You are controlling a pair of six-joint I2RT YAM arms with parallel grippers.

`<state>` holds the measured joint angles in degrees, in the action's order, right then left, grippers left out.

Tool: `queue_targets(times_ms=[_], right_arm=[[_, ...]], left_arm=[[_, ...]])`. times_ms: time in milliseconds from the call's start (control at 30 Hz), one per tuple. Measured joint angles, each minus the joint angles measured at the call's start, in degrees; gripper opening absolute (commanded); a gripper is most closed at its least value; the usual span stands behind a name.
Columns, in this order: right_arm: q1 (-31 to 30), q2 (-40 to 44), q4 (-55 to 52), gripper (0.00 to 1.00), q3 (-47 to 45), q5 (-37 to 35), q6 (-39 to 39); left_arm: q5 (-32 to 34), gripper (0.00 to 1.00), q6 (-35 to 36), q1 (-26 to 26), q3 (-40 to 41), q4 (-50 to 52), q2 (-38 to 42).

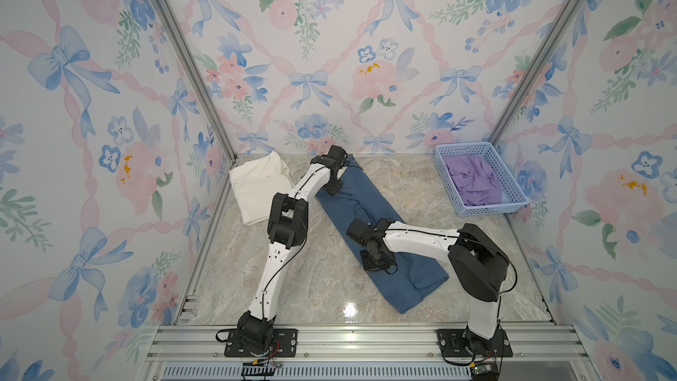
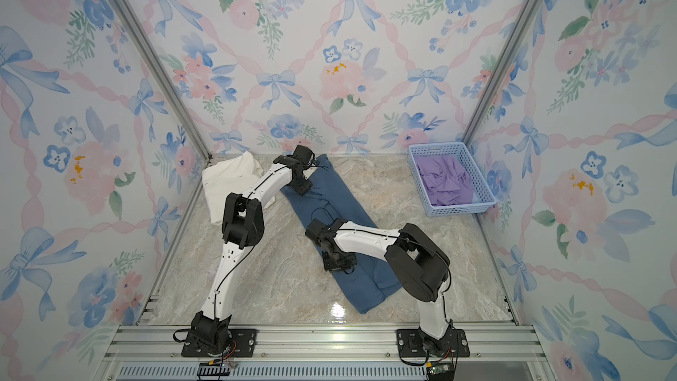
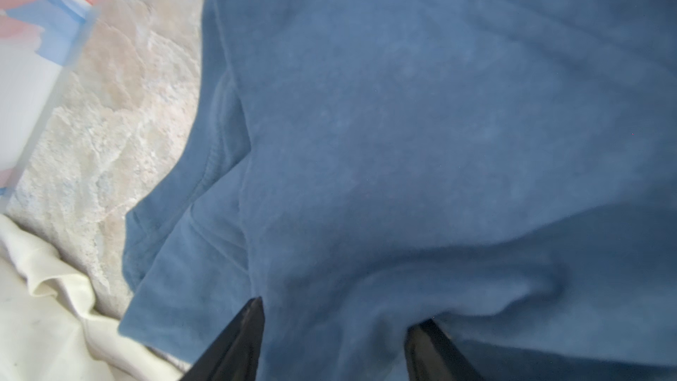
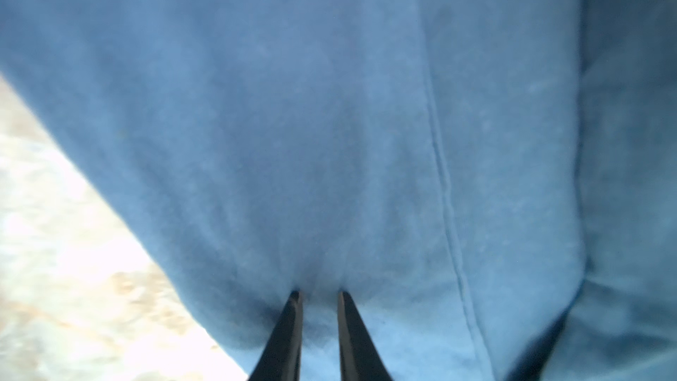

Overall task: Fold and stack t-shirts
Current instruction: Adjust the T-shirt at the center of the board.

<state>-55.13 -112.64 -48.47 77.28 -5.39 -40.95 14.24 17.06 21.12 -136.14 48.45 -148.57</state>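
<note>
Room: bare table (image 1: pixel 293 273) near-left of blue t-shirt (image 1: pixel 351 199) (long diagonal strip).
L gripper (image 3: pixel 339 313): jaws apart, tips on its far end, near white t-shirt (image 1: pixel 256 188).
R gripper (image 4: pixel 318 293): pinching its near half.

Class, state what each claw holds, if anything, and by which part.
Right claw pinches the blue t-shirt near its long edge; left claw, open, only presses it.
</note>
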Motion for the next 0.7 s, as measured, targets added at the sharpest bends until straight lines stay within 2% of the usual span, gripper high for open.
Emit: queue_targets(times_ms=[233, 333, 533, 700], right_arm=[[-4.9, -12.4, -1.5, 0.22, 19.1, 2.7, 0.1], [-5.0, -15.3, -4.7, 0.22, 24.1, 3.2, 1.0], [-5.2, -14.2, -4.0, 0.27, 22.9, 0.0, 2.2], [-5.4, -6.5, -4.5, 0.33, 16.9, -4.4, 3.4]], left_arm=[[-1.7, 0.66, -0.2, 0.5, -14.3, -0.9, -8.5], [-4.3, 0.66, -0.2, -0.3, -17.2, -2.5, -10.6], [-7.1, 0.67, -1.2, -0.8, -16.9, -4.2, -10.5], [-12.5, 0.67, -3.9, -2.1, -7.5, -4.0, -3.2]])
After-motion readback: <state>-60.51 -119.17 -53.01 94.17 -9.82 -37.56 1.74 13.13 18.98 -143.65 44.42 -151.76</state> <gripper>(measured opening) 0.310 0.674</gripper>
